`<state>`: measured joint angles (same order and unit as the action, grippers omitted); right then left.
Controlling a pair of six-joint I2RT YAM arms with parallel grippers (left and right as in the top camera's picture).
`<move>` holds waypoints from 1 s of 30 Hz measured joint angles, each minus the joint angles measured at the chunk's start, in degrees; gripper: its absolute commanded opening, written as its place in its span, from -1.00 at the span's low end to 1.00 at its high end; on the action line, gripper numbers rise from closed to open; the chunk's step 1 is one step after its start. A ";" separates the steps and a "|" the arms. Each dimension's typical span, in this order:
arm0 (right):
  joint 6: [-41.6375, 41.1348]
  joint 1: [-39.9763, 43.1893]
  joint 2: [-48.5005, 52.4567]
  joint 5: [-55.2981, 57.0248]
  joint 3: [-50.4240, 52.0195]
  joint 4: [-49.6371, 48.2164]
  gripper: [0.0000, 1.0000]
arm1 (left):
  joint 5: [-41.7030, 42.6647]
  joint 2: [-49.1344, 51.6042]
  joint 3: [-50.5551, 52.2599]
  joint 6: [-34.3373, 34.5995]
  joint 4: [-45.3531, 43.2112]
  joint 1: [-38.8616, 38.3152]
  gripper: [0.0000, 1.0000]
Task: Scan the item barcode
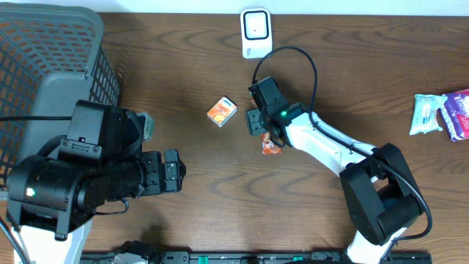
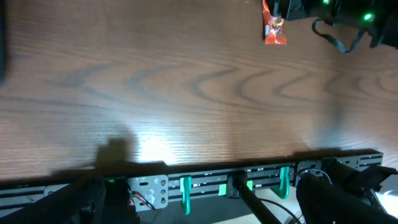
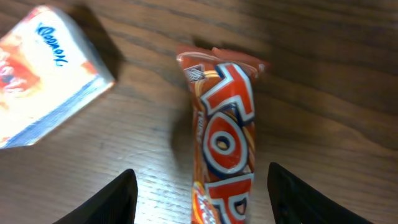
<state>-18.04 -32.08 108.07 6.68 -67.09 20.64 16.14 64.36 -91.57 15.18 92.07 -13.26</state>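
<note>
Desk (image 1: 183,81): dark wood, carries everything. The bar lies flat on it, so the pincer must go low w/o scraping.
Basket (image 1: 44,51): grey mesh, far left, well apart from the action; not needed for this step.
L pincer (image 1: 174,171): wide open, empty, near front-left. Leave it parked.
R pincer (image 3: 200,183): open, one finger (image 3: 118,199) each side of the bar, neither touching it in wrist view; nothing held.
Scanner (image 1: 256,31): white unit at far edge, prob. the reader; just beyond R arm.
Packets (image 1: 440,114): right edge, well apart; ignore.
Orange box (image 1: 221,111): near the bar but apart from it. Don't clip it when closing.
Candy bar (image 3: 224,143): red/orange "TOP" wrapper, mid-desk under R pincer, lengthwise between the fingers, a bit nearer one of them.
Step (my read): grasping the bar.
How: centre over the bar first, then squeeze across its narrow width. Go gently, since the wrapper looks slick + crushable.
Barcode: not visible on this face, so prob. needs turning toward the scanner once lifted.
Risk: catching only the wrapper edge, so the bar swings or slips.
</note>
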 measured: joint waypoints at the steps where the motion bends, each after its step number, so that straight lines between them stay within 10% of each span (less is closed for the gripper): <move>1: -0.28 0.00 0.00 0.31 0.39 -0.52 0.28 | 0.00 0.00 0.00 -0.02 0.00 0.00 0.95; 25: -4.98 0.02 0.55 2.58 8.35 -11.30 -0.17 | 0.00 0.00 0.00 0.00 0.00 0.00 0.95; 30: -5.14 -0.02 1.77 3.65 8.26 -12.66 -0.64 | 0.00 0.00 0.00 -0.02 0.00 0.00 0.96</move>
<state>-23.18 -32.10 109.84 10.33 -58.83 7.99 16.14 64.36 -91.57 15.16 92.07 -13.26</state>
